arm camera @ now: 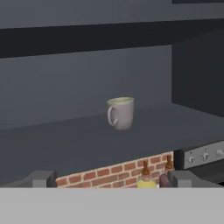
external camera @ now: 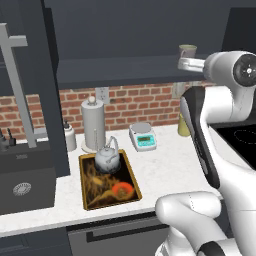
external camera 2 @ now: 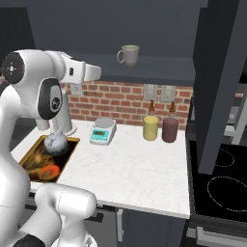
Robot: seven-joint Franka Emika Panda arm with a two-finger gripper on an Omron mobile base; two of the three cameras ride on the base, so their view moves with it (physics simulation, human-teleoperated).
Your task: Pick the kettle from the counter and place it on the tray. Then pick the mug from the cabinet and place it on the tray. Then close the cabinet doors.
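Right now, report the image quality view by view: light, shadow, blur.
Left base view: even, flat light; the kettle on the tray is crisp, the cabinet above is dim. Right base view: the mug reads clearly against a dark shelf, with only soft shadows on the counter. Hand view: dusky and slightly soft; the mug is low in contrast, with no glare.
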